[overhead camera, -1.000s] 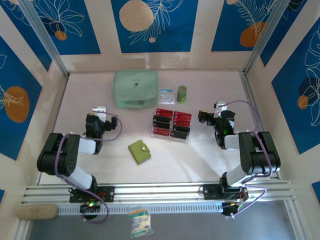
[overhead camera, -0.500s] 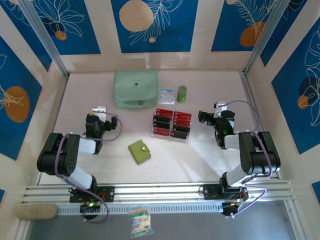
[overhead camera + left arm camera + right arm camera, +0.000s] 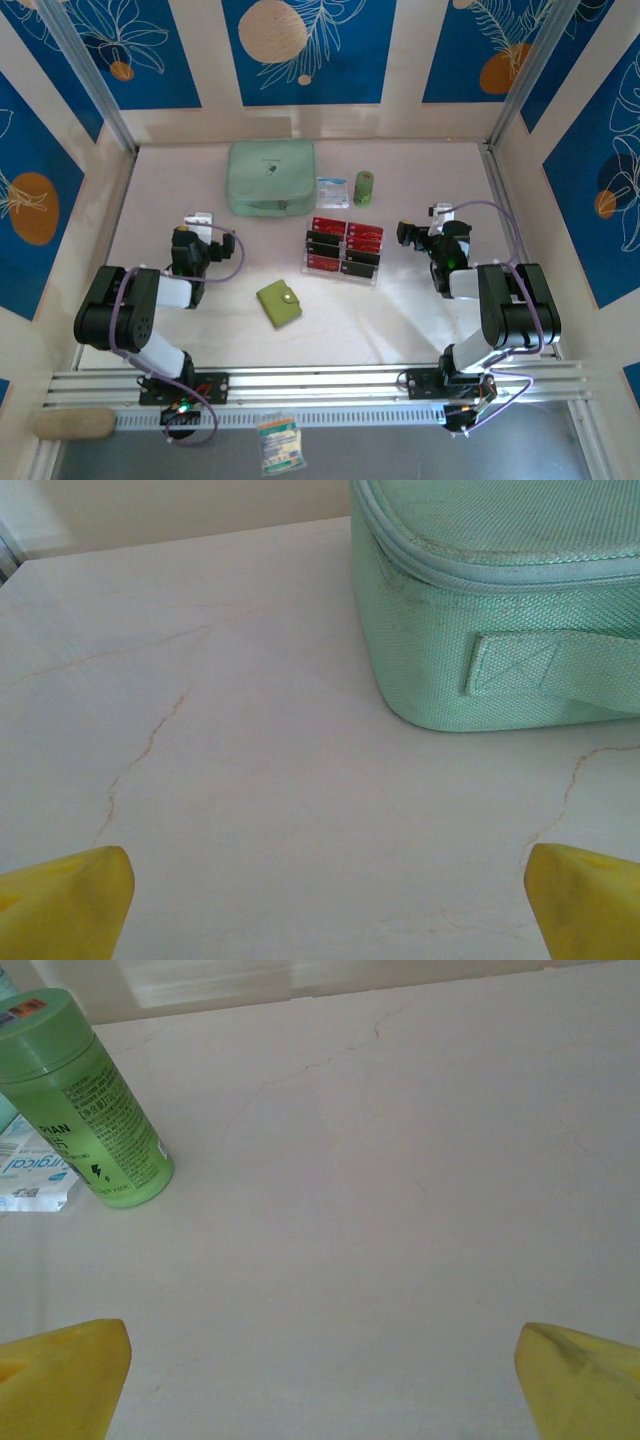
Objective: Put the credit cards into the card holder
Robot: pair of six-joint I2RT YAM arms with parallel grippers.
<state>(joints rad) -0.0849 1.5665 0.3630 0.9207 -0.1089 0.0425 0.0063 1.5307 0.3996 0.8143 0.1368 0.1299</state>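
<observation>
left hand (image 3: 325, 905), right hand (image 3: 320, 1380) released; overhead, card holder (image 3: 279, 303) and credit cards (image 3: 344, 247); left wrist, pouch strap (image 3: 510, 665)

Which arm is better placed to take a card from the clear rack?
Right, probably: the right gripper is open and closer to the rack of cards; the left gripper lies farther away.

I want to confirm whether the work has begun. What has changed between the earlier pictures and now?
Nothing visibly changed. The left tool and the right tool remain open and empty, the credit cards remain in the clear rack, and the card holder remains closed on the table.
</observation>
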